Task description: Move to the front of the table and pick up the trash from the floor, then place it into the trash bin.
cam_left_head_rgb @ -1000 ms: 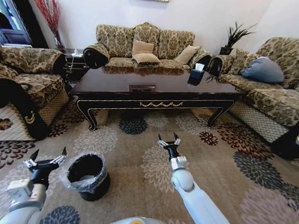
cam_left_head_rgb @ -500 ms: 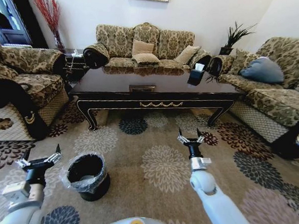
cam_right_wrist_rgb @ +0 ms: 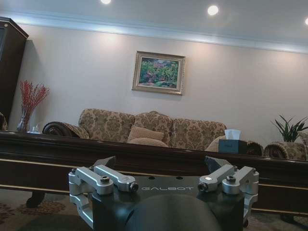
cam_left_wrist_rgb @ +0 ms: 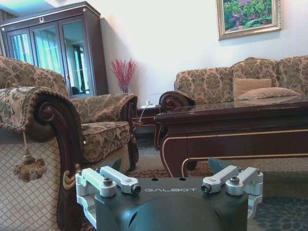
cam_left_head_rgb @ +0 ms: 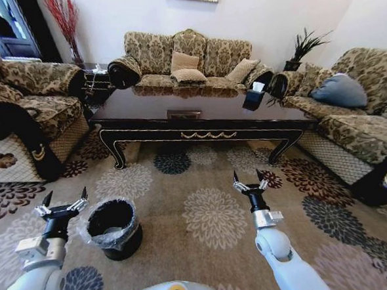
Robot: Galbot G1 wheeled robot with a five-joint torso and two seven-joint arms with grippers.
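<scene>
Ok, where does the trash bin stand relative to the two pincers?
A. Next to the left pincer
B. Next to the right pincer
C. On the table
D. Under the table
A: the trash bin stands on the carpet beside the left pincer, with the right pincer across the floor.

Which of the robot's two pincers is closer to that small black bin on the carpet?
The left. The left pincer hangs open right beside the small round black plastic-lined bin, on its left side. The right pincer, also open, is well off to the bin's right, over the carpet.
</scene>
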